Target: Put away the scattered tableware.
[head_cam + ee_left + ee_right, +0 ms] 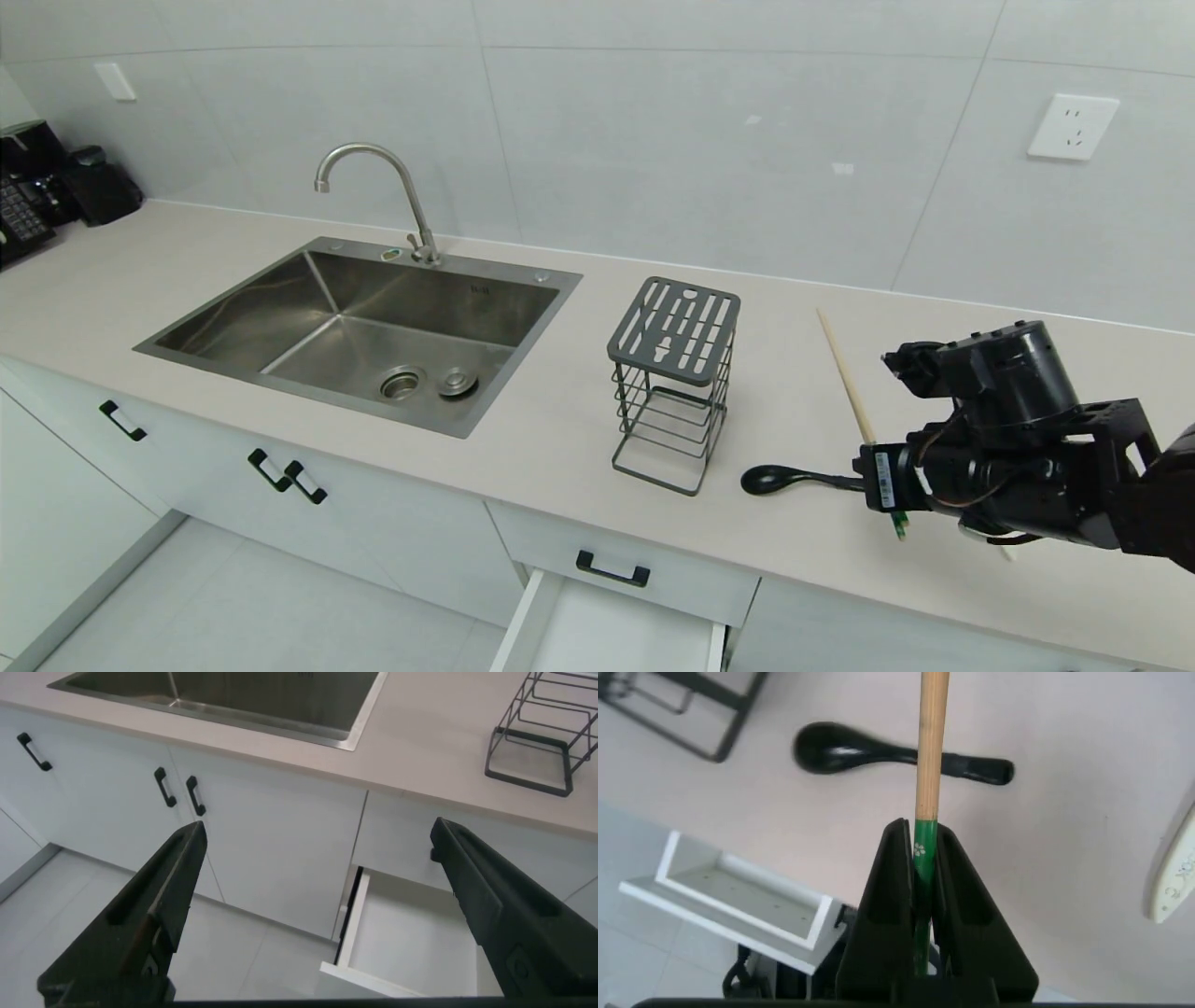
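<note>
My right gripper (883,471) (921,840) is shut on a wooden chopstick (845,373) (932,737) near its green end, held just above the countertop (560,411) at the right. The chopstick's bare end points toward the wall. A black spoon (775,480) (868,751) lies on the counter just beside the gripper, bowl toward the rack. The dark wire utensil rack (674,373) (537,728) (682,700) stands upright between the spoon and the sink. My left gripper (318,915) is open and holds nothing, low in front of the cabinet doors.
A steel sink (355,327) (234,695) with a faucet (373,177) takes up the counter's left half. An open white drawer (607,635) (402,943) (738,896) juts out below the rack. A white utensil (1176,873) lies beside the right gripper. Black appliances (56,187) stand far left.
</note>
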{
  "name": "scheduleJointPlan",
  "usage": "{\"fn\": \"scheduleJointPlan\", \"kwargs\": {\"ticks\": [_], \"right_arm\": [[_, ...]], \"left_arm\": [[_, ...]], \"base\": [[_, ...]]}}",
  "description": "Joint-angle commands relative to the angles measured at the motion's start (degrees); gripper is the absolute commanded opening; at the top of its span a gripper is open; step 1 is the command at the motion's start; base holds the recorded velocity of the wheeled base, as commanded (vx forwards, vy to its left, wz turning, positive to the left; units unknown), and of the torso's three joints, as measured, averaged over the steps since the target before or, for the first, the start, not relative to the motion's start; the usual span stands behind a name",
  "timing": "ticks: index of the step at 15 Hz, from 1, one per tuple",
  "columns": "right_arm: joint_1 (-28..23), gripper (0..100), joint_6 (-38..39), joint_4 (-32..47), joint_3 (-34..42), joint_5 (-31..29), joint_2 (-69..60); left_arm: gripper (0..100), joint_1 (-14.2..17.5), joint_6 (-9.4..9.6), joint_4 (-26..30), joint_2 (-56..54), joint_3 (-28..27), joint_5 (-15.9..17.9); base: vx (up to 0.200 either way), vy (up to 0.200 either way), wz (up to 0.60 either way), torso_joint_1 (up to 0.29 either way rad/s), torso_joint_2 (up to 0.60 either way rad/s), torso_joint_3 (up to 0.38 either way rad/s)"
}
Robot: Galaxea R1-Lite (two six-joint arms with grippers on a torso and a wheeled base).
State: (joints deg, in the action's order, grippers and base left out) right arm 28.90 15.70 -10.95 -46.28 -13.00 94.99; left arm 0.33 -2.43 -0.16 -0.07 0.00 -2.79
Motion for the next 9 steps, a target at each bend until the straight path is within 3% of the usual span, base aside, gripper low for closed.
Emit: {"fn": "scheduleJointPlan", "kwargs": {"ticks": [1, 4, 8, 9], "right_arm": [[1.9, 0, -0.1, 0.0, 0.1, 0.1, -4.3], [4.8, 0, -1.7, -1.4, 0.1, 1.0, -7.1], [9.2, 0, -18.9, -9.1, 0.0, 11.0, -5.2], [10.3, 0, -19.7, -9.2, 0.0, 12.6, -4.7]], "left_arm": [[100, 0.0, -0.04, 0.0, 0.1, 0.0, 0.0], [100, 0.0, -0.04, 0.0, 0.1, 0.0, 0.0], [100, 0.0, -0.04, 0.0, 0.1, 0.0, 0.0], [100, 0.0, -0.04, 0.0, 0.1, 0.0, 0.0]], "base": [[0.0, 0.0, 0.0, 0.0, 0.0, 0.0], [0.0, 0.0, 0.0, 0.0, 0.0, 0.0], [0.0, 0.0, 0.0, 0.0, 0.0, 0.0], [0.0, 0.0, 0.0, 0.0, 0.0, 0.0]]}}
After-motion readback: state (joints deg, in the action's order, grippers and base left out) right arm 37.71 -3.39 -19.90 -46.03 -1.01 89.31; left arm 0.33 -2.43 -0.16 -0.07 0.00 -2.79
